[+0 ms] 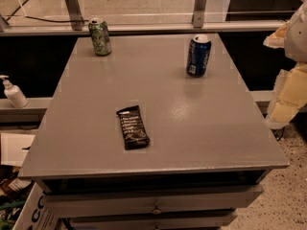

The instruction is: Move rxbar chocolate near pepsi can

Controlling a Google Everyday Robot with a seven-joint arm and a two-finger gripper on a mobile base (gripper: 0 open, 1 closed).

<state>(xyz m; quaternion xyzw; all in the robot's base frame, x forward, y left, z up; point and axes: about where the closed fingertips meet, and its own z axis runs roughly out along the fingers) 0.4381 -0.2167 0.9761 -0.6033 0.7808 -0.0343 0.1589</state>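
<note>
The rxbar chocolate, a flat black-brown bar with white lettering, lies on the grey table, left of centre and towards the front. The pepsi can, dark blue with a silver top and a white label patch, stands upright at the back right of the table. My gripper, white and pale yellow, hangs at the right edge of the view, beyond the table's right side. It is well apart from the bar and the can and holds nothing I can see.
A green patterned can stands upright at the table's back left corner. A metal rail with glass runs behind the table. A white pump bottle stands on a ledge to the left. Drawers sit under the tabletop.
</note>
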